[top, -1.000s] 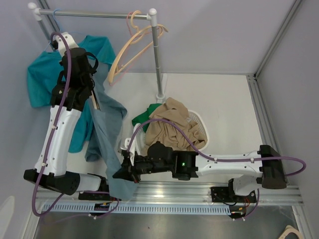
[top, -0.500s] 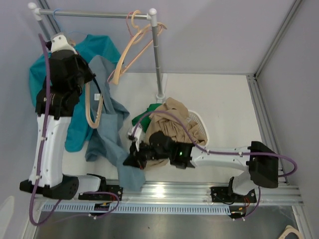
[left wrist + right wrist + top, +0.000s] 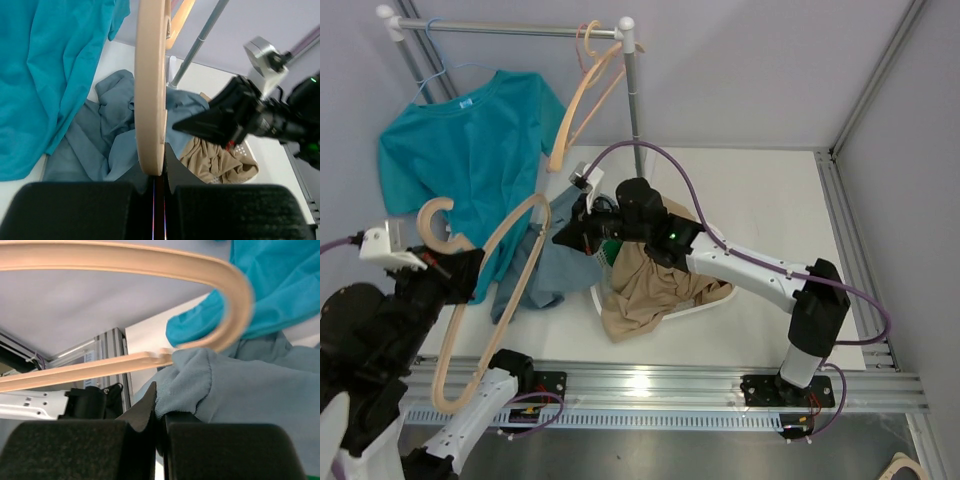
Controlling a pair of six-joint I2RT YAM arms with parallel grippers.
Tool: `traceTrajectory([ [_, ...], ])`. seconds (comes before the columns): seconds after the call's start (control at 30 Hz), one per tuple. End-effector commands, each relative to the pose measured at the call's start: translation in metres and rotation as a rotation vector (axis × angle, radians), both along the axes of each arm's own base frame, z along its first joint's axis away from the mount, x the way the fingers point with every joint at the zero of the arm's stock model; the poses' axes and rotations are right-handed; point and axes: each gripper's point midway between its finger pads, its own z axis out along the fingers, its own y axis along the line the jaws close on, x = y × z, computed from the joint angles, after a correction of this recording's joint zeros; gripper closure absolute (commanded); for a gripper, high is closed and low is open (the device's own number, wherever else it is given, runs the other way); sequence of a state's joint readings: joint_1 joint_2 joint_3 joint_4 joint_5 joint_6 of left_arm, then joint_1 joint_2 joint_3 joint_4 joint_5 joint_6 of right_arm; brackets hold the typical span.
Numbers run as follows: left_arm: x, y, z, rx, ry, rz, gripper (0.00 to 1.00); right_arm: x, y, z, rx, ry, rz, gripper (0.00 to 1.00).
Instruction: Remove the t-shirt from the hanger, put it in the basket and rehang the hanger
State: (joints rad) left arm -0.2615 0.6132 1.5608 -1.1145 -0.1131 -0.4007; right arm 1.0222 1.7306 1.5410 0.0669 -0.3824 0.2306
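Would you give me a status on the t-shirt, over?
Left gripper shut on hanger. Right gripper shut on grey-blue t-shirt. Hanger end at shirt's edge; fully free, cannot tell.

Desk (image 3: 770, 190), white: laundry basket (image 3: 720, 296) holding tan cloth (image 3: 645, 285); grey-blue t-shirt (image 3: 555, 270) heaped just beside it.

The top camera looks down from above and behind the arm bases, far enough back to take in the whole tabletop (image 3: 770, 200). The left wrist camera sits close behind the left gripper (image 3: 159, 162) and faces forward along its fingers. A wooden hanger (image 3: 150, 90) rises straight ahead, with the right gripper (image 3: 200, 125) beyond it to the right. The right wrist camera sits just behind its own gripper, very near a grey-blue t-shirt (image 3: 240, 385) ahead. All three views share the hanger and the t-shirt.
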Motion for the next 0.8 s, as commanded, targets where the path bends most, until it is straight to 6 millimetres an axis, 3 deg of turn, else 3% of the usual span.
traceTrajectory([
  [0.0,-0.027,0.006,-0.017,0.014,0.049,-0.01,0.99,0.003,0.003,0.0,-0.006,0.007,0.025,1.0],
  [0.07,-0.031,0.017,-0.02,0.024,0.036,0.041,0.99,0.001,0.003,0.009,0.006,-0.001,0.036,1.0],
  [0.17,-0.028,0.032,-0.033,0.03,0.019,0.134,0.99,-0.01,-0.003,0.053,0.059,-0.053,0.073,1.0],
  [0.2,-0.023,0.034,-0.037,0.021,0.012,0.154,0.99,-0.017,-0.011,0.088,0.103,-0.097,0.076,1.0],
  [0.3,-0.016,0.032,-0.045,-0.008,0.026,0.165,0.99,-0.034,-0.03,0.144,0.173,-0.24,0.088,1.0],
  [0.33,-0.011,0.026,-0.054,-0.01,0.053,0.145,0.99,-0.043,-0.048,0.184,0.24,-0.34,0.069,1.0],
  [0.4,-0.001,0.019,-0.063,-0.024,0.066,0.127,0.99,-0.047,-0.079,0.233,0.336,-0.44,-0.01,1.0],
  [0.57,0.014,0.005,-0.077,-0.049,0.084,0.083,0.99,-0.036,-0.14,0.324,0.559,-0.667,-0.259,1.0],
  [0.67,0.021,0.003,-0.087,-0.043,0.106,0.083,0.99,-0.02,-0.166,0.362,0.642,-0.739,-0.398,1.0],
  [0.77,0.023,0.006,-0.088,-0.035,0.104,0.098,0.99,-0.01,-0.175,0.388,0.675,-0.784,-0.453,1.0],
])
